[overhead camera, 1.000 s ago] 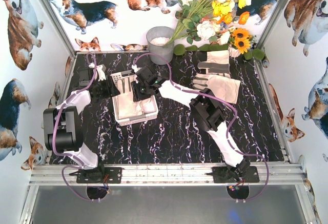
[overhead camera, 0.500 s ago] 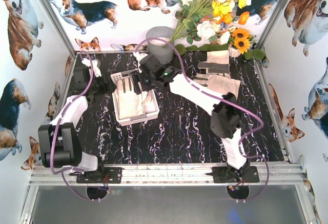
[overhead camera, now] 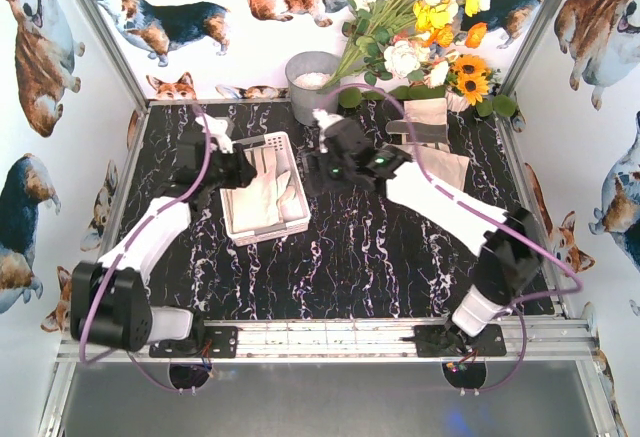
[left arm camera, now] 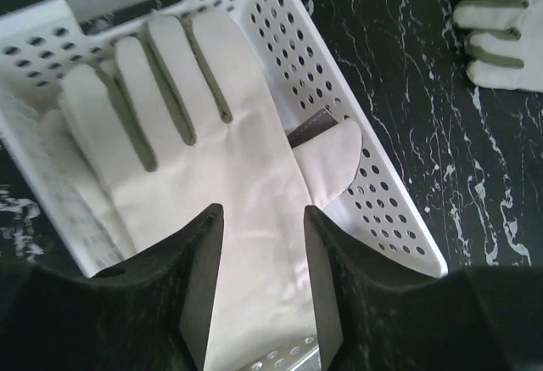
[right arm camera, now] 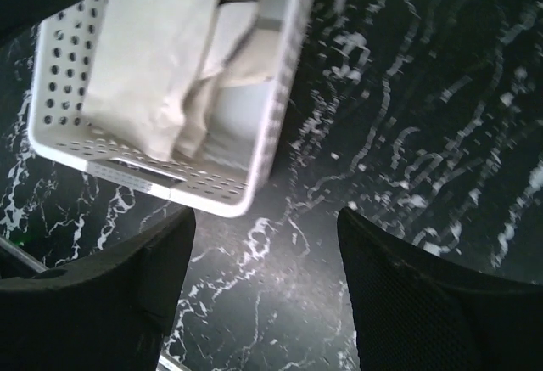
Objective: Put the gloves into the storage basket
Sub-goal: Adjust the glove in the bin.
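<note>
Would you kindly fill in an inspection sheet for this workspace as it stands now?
Surface: black marbled table; no spills seen.
Job's things: storage basket left of centre, with packed gloves lying inside; two loose gloves lie on the table at the far right.
Clutter: grey bucket and flowers at the far edge.
Grippers: left gripper is over the basket with its jaws apart above the top glove, no pinch seen; right gripper is open and empty beside the basket.
Cables: purple cables run along both arms; no snag seen.
Surroundings: corgi-print walls; metal rail at the near edge.
</note>
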